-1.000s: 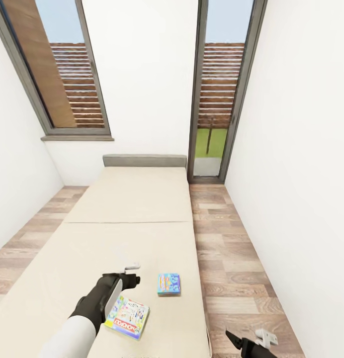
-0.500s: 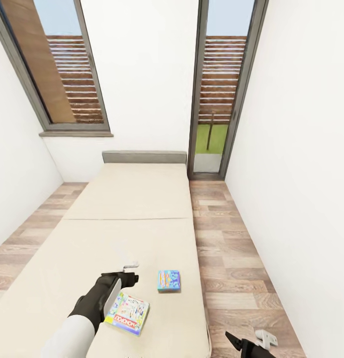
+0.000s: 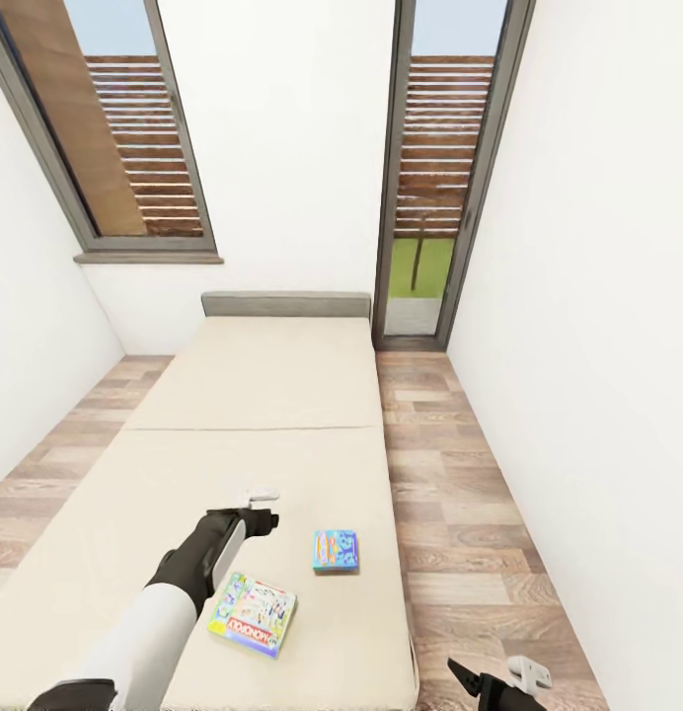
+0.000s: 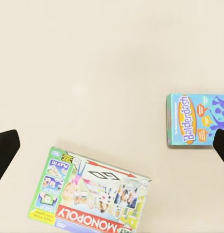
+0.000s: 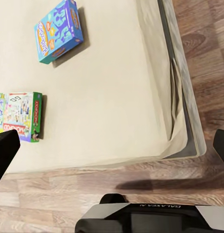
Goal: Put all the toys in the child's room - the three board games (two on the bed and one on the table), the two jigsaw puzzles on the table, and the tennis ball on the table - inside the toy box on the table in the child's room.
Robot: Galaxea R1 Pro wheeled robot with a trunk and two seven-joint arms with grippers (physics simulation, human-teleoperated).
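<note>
Two board games lie on the beige bed [image 3: 272, 395]. The Monopoly box [image 3: 252, 614] [image 4: 90, 194] [image 5: 19, 116] sits nearest the foot. The blue Balderdash box [image 3: 336, 550] [image 4: 197, 120] [image 5: 58, 30] lies a little farther up and to the right. My left gripper [image 3: 261, 502] [image 4: 112, 148] hovers open above the mattress, between and just beyond the two boxes, holding nothing. My right gripper [image 3: 504, 679] [image 5: 112, 150] is open and empty, high over the floor off the bed's right edge. The table, toy box, jigsaw puzzles and tennis ball are out of view.
A grey headboard [image 3: 285, 303] stands against the far white wall between two tall windows [image 3: 435, 178]. Wood-plank floor [image 3: 460, 494] runs along both sides of the bed. The right wall is close. My own base [image 5: 146, 216] shows under the right wrist.
The head view has shifted slightly, so everything sits a little higher in the picture. My left arm has reached somewhat farther up over the bed, past the Monopoly box.
</note>
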